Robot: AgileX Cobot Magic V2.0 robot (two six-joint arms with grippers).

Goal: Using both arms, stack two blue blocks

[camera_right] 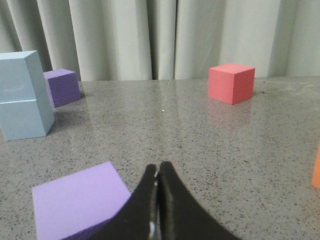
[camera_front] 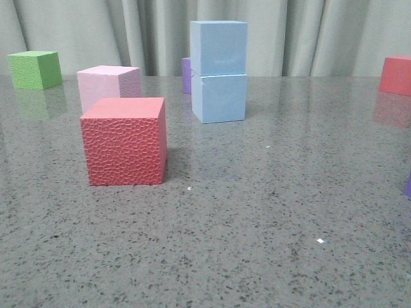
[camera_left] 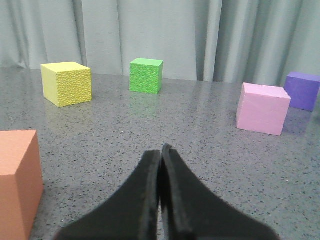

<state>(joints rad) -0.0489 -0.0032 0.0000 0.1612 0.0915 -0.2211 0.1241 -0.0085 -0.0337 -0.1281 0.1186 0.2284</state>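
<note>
Two pale blue blocks stand stacked at the back middle of the table, the upper one (camera_front: 218,47) resting squarely on the lower one (camera_front: 219,97). The right wrist view shows the same stack, upper block (camera_right: 18,75) over lower block (camera_right: 24,118), far off to the side. My left gripper (camera_left: 161,150) is shut with nothing between its fingers, low over bare table. My right gripper (camera_right: 158,168) is shut and empty too, beside a light purple cube (camera_right: 80,200). Neither gripper appears in the front view.
A textured red cube (camera_front: 124,140) stands in front of a pale pink cube (camera_front: 108,86). A green cube (camera_front: 35,68) is at the back left, a red cube (camera_front: 395,74) back right, a purple cube (camera_front: 186,75) behind the stack. A yellow cube (camera_left: 66,83) and an orange cube (camera_left: 17,182) lie near my left gripper.
</note>
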